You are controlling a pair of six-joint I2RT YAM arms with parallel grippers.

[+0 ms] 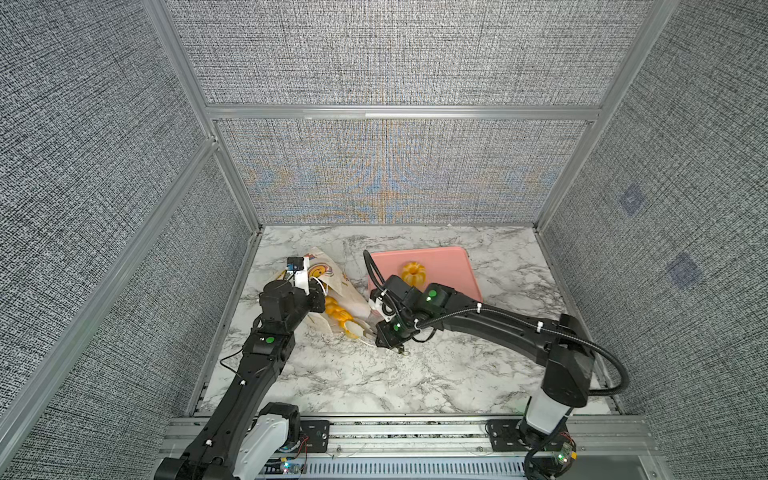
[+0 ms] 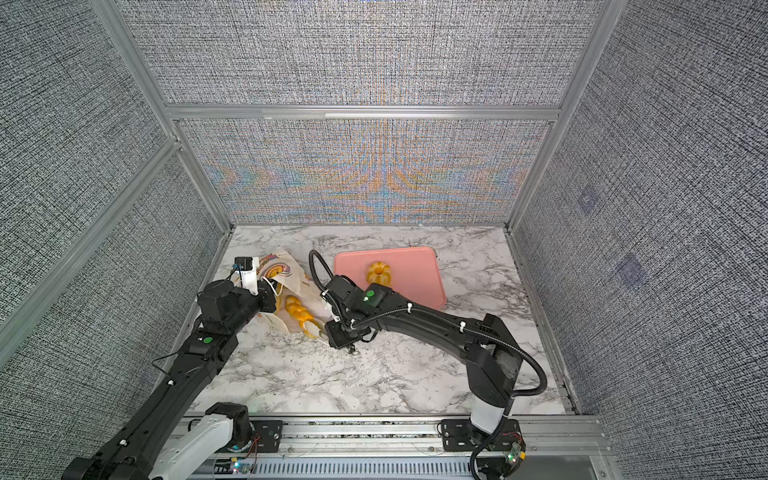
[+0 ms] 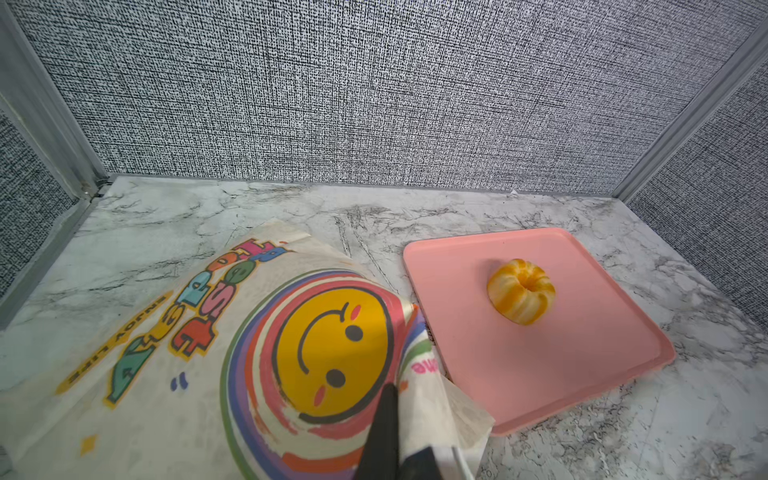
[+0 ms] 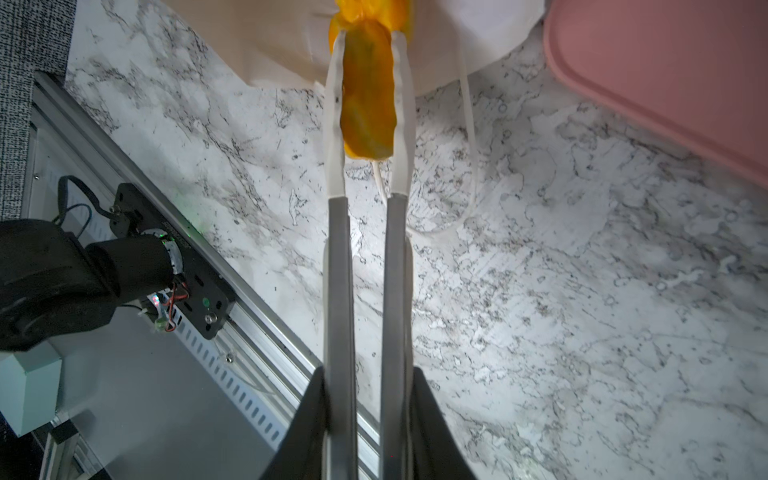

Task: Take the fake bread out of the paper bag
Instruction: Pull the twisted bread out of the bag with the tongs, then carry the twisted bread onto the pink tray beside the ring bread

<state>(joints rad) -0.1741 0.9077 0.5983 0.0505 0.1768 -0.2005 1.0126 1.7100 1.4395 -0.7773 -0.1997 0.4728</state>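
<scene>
The paper bag (image 1: 322, 266) (image 2: 286, 270) lies on its side, its smiley face print (image 3: 332, 349) up and its mouth toward the table's middle. My left gripper (image 3: 395, 397) (image 1: 314, 289) is shut on the bag's upper rim. My right gripper (image 4: 368, 395) (image 1: 379, 332) is shut on the handles of metal tongs (image 4: 365, 249). The tongs' white tips pinch the end of a long braided golden loaf (image 4: 368, 104) (image 1: 337, 314) (image 2: 298, 309) of fake bread that lies half out of the bag's mouth. A ring-shaped bun (image 1: 412, 272) (image 2: 378, 272) (image 3: 520, 291) sits on the pink tray.
The pink tray (image 1: 451, 266) (image 2: 415, 286) (image 3: 540, 374) (image 4: 665, 62) lies just right of the bag, close behind my right wrist. A white cord handle (image 4: 469, 124) trails on the marble table beside the tongs. Textured walls close in three sides; a metal rail runs along the front.
</scene>
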